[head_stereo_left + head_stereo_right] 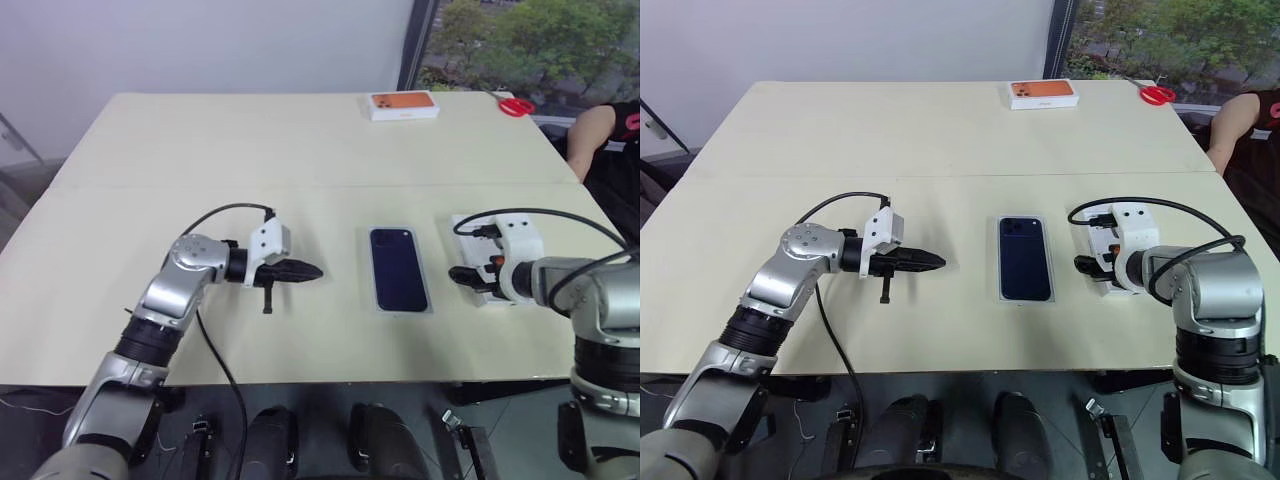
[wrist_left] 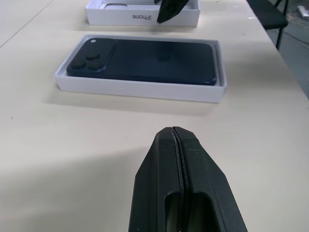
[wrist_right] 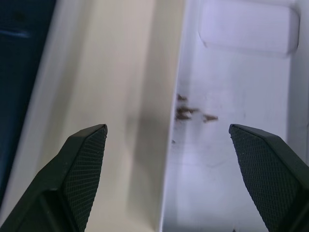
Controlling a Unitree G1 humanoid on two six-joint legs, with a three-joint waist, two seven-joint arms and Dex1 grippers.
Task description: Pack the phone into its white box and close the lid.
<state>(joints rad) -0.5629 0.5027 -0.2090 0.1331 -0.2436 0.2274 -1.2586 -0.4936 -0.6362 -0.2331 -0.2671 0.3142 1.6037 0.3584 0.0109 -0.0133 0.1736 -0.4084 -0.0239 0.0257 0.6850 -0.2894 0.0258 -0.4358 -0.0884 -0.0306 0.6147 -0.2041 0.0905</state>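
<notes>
Inside the white box [image 2: 145, 89] the phone [image 2: 145, 60] was seen lying flat; the left gripper [image 1: 305, 270] was pressed closed nearby, the right gripper [image 3: 169, 137] spread wide above the lid [image 3: 236, 96].

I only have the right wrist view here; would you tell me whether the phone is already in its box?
Observer: Yes, the phone lies flat inside the white box, camera side up.
Operator: What is the white surface under my right hand?
Observer: The lid, inside up, on the box's right; the right hand is open over its edge nearest the box.
Operator: Where is the left hand?
Observer: The left hand is shut, left of the box, not touching it.
</notes>
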